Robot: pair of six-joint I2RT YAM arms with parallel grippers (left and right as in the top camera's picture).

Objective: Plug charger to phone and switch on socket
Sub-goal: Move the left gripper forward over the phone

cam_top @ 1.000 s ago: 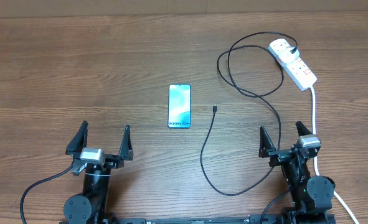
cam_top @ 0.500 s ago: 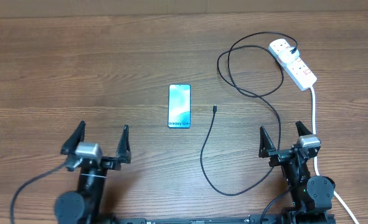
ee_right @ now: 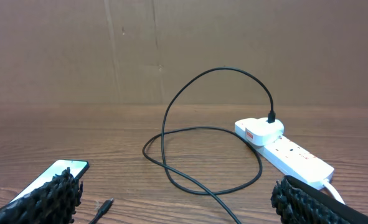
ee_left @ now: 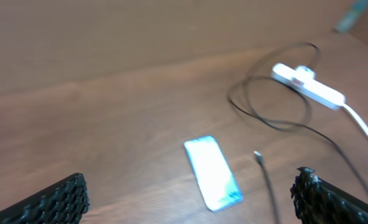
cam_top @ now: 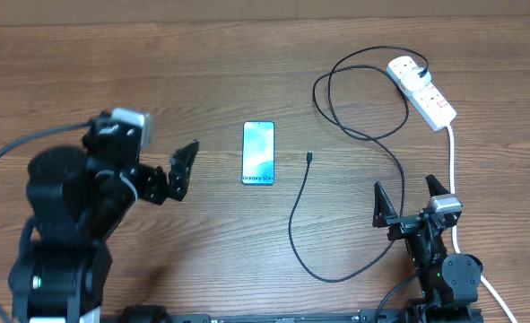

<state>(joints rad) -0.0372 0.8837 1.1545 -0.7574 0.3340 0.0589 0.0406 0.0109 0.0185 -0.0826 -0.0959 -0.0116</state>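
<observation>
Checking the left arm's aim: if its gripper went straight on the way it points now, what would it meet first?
Probably the phone, seen between the open fingers of the left gripper in its wrist view; nothing else lies nearer, though depth is unclear.

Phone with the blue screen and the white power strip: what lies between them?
Overhead view: the thin black charger cable, its tip nearer the slim blue-screen phone, its loops nearer the long white power strip.

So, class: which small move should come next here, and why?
Probably the left tool, open beside the phone, should lower to steady it: the charger's connector tip lies loose to its right, unplugged, with the right tool open nearby.
</observation>
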